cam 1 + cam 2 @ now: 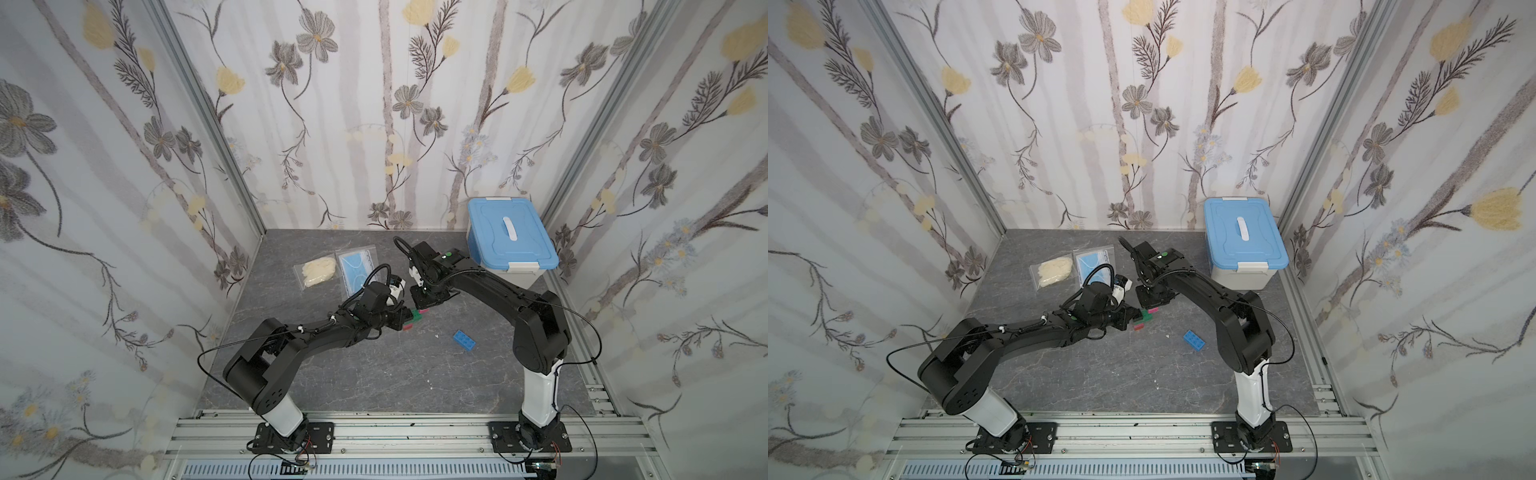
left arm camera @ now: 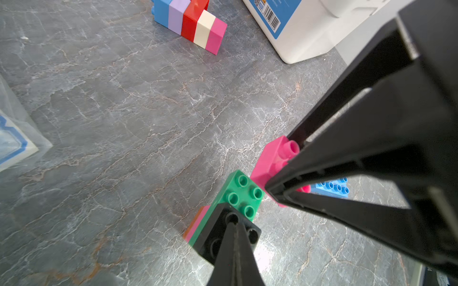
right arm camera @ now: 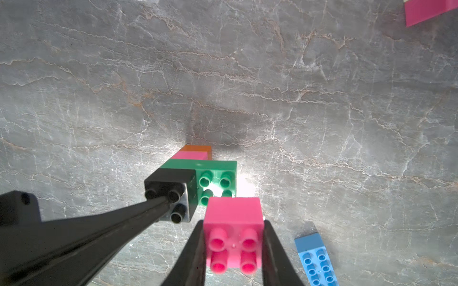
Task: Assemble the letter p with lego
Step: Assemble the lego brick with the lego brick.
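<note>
A small lego stack stands mid-table: orange (image 3: 198, 148), pink, a long green brick (image 3: 218, 178) and a black brick (image 3: 171, 190) on one half of the green. My left gripper (image 2: 234, 222) is shut, and its tips rest on the black brick (image 2: 218, 237) among its studs. My right gripper (image 3: 234, 247) is shut on a square pink brick (image 3: 234, 232), held studs up just beside the green brick's bare studs (image 2: 244, 193). In both top views the two grippers meet over the stack (image 1: 415, 318) (image 1: 1144, 318).
A long blue brick (image 1: 464, 341) (image 3: 314, 260) lies loose to the right. A joined row of blue, lavender, red, cream and pink bricks (image 2: 190, 22) lies near the blue-lidded white box (image 1: 509, 239) at back right. Two plastic bags (image 1: 318, 270) lie at back left.
</note>
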You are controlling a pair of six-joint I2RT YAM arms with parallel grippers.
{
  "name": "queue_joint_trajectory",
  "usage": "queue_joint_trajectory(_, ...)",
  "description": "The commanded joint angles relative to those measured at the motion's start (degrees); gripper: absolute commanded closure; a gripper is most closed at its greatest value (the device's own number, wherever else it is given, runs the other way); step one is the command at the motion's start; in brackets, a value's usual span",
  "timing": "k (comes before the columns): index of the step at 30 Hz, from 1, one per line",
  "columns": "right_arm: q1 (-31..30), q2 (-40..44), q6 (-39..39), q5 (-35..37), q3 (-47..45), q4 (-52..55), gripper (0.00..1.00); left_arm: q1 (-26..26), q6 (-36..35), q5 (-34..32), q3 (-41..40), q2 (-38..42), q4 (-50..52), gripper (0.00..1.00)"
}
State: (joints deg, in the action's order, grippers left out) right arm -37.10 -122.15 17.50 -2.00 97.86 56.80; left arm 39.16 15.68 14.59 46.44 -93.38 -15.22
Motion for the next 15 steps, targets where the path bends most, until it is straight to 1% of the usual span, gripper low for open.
queue_joint_trajectory(1, -0.1, -0.9, -0.5, -1.0, 0.7, 0.2, 0.77, -0.1, 0.2, -1.6, -0.6, -0.7, 5.3, 1.0)
queue_joint_trajectory(15, -0.5, -3.1, -0.1, -0.8, 0.5, -0.6, 0.77, -0.1, 0.4, -1.6, -0.9, -0.8, 5.4, 1.0)
